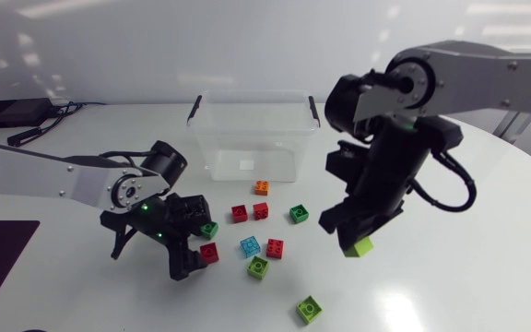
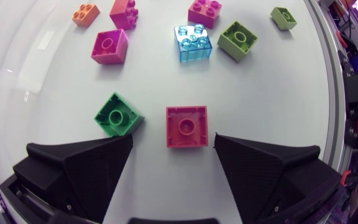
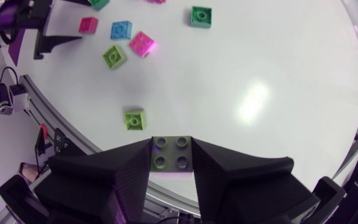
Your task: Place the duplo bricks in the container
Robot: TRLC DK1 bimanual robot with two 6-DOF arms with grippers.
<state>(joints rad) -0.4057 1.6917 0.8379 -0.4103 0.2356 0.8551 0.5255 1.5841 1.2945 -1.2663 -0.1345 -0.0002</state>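
Right pincer (image 3: 171, 142) is closed on a lime brick (image 3: 171, 155), one finger pressed against each side, studs facing the wrist camera. My right arm (image 1: 450, 65) enters from the far right, bends steeply down and holds that brick raised above the tabletop (image 1: 450, 277), to the right of the loose bricks and nearer to me than the container. Left pincer (image 2: 173, 140) stands wide open and low over the tabletop, its arm (image 1: 53, 175) stretched in from the left. A red brick (image 2: 187, 126) lies at its mouth, near edge just between the fingertips, gripped by neither finger. A green brick (image 2: 117, 115) sits just ahead of one fingertip. Container (image 1: 252, 134): a clear, open-topped plastic tub with dark handle clips, standing at the back centre. Every brick I can see lies outside it. An orange brick (image 1: 262, 187) lies nearest its front wall. Nearer to me lie three more red bricks (image 1: 239, 213), a second green brick (image 1: 299, 214), a blue brick (image 1: 250, 245) and a light green brick (image 1: 258, 267). One further light green piece (image 1: 309, 309) lies apart, closest to me. Tabletop is white, glossy and round-edged. A black box (image 1: 7, 112) with cables rests at its back left.
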